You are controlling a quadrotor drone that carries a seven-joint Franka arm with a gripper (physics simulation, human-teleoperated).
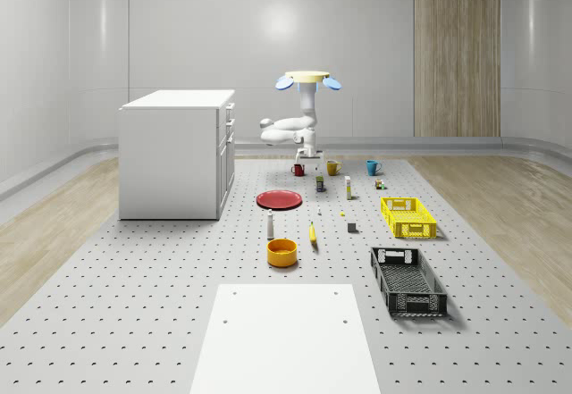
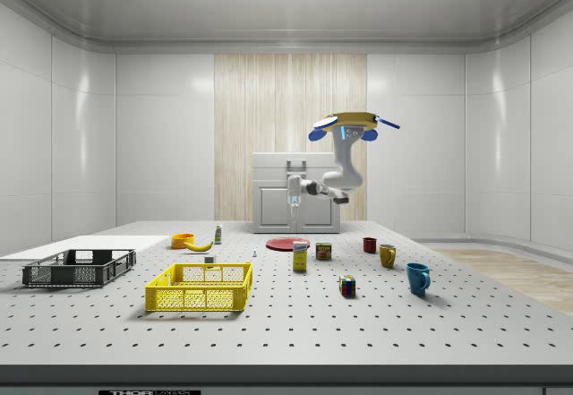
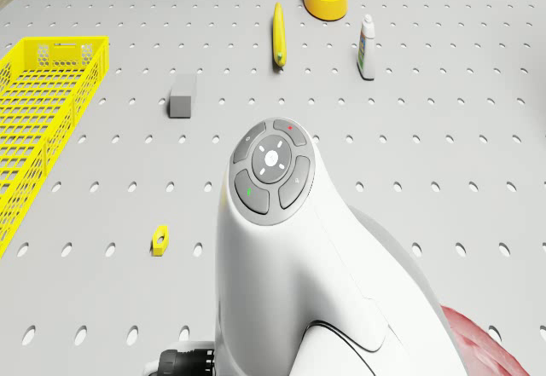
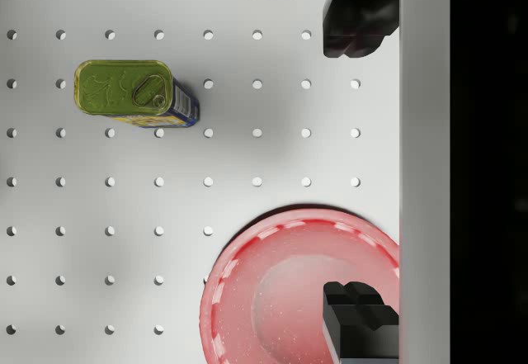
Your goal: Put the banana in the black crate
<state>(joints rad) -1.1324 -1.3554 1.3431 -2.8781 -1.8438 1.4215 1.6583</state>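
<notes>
The perforated table (image 1: 134,287) carries every item. A white cabinet (image 1: 177,153) stands at centre left of the whole-scene view. A white panel (image 1: 284,339) lies flat at that view's bottom centre.

The drone (image 1: 307,79) hovers above the far end of the table, upper centre of the whole-scene view, over the row of mugs. Its arm (image 1: 290,128) hangs down and folds toward that view's left. The gripper (image 4: 363,166) points straight down, clear of the surface. In the wrist view the fingers (image 4: 356,17) stand well apart, open and holding nothing, one above the red plate (image 4: 297,290) and the other above bare table beside it.

The black crate (image 1: 407,280) sits at lower right of the whole-scene view, nothing visible inside it. The yellow crate (image 1: 407,217) lies just beyond it, toward the middle right.

The banana (image 1: 313,233) lies flat on the table near the centre of the whole-scene view, beside the orange bowl (image 1: 281,252) and well apart from the black crate. It lies on the near side of the red plate, well apart from the gripper and below its height. In the drone view the banana appears at top centre, between the bowl and a grey block (image 3: 182,95).

A green-topped tin (image 4: 136,93) stands at upper left of the wrist view. A small white bottle (image 1: 270,224) stands just beside the bowl.
</notes>
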